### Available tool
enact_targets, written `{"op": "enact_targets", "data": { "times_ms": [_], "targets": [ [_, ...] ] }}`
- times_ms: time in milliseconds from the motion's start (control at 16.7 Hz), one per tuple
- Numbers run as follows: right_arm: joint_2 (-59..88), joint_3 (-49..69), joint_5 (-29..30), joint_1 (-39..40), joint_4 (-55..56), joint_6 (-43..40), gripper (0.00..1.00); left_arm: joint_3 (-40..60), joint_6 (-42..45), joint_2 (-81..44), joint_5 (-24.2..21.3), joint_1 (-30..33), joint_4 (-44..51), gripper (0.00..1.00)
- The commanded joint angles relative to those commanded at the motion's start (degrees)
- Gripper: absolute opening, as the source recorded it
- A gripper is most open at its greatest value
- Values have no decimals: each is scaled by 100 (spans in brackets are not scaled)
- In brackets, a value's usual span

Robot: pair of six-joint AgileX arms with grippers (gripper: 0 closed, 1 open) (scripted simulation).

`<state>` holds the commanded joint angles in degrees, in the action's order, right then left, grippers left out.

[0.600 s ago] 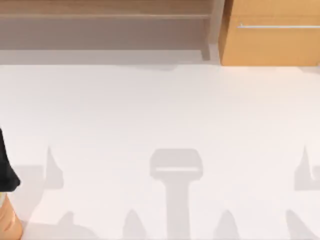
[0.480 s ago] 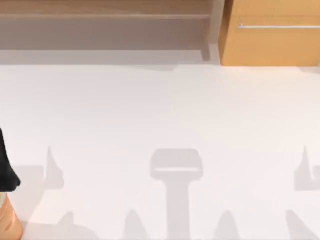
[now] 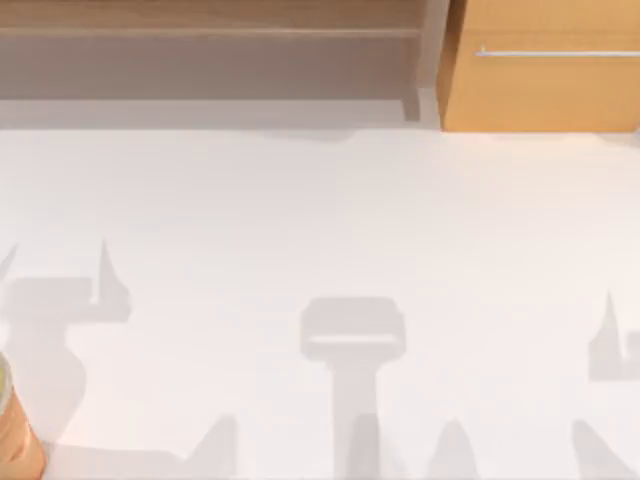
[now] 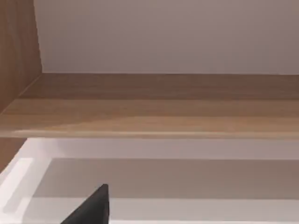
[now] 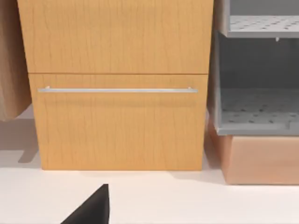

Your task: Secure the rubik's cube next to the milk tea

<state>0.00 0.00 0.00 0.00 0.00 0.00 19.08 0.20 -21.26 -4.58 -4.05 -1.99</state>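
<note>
The milk tea [image 3: 14,438], a glossy tan-orange cup with a paler band near its top, stands at the table's front left corner, cut off by the edge of the top view. The rubik's cube is out of view. A black part of my left gripper [image 4: 91,208] shows in the left wrist view, facing an open wooden shelf [image 4: 149,112]. In the right wrist view a black part of my right gripper [image 5: 91,208] hangs above the white table, facing the drawer cabinet [image 5: 117,121].
A long wooden shelf [image 3: 200,30] runs along the back of the white table [image 3: 320,220]. A wooden cabinet [image 3: 540,80] with a metal bar handle stands at the back right. Beside it is a grey perforated rack [image 5: 257,107]. Arm shadows lie on the table's front half.
The black part of my left arm at the top view's left edge has left the picture. Its shadow has shifted farther back on the table. The cup has stayed put.
</note>
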Motion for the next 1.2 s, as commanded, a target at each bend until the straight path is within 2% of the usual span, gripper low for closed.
{"op": "enact_targets", "data": {
  "times_ms": [780,1020,1200],
  "targets": [
    [0,0,0,0,0,0,100,5430,62,-6143,-1285,-1157,-589,100],
    [0,0,0,0,0,0,100,6481,72,-7283,-1532,-1370,-726,100],
    [0,0,0,0,0,0,100,6847,77,-7646,-1613,-1447,-781,100]
  ]
}}
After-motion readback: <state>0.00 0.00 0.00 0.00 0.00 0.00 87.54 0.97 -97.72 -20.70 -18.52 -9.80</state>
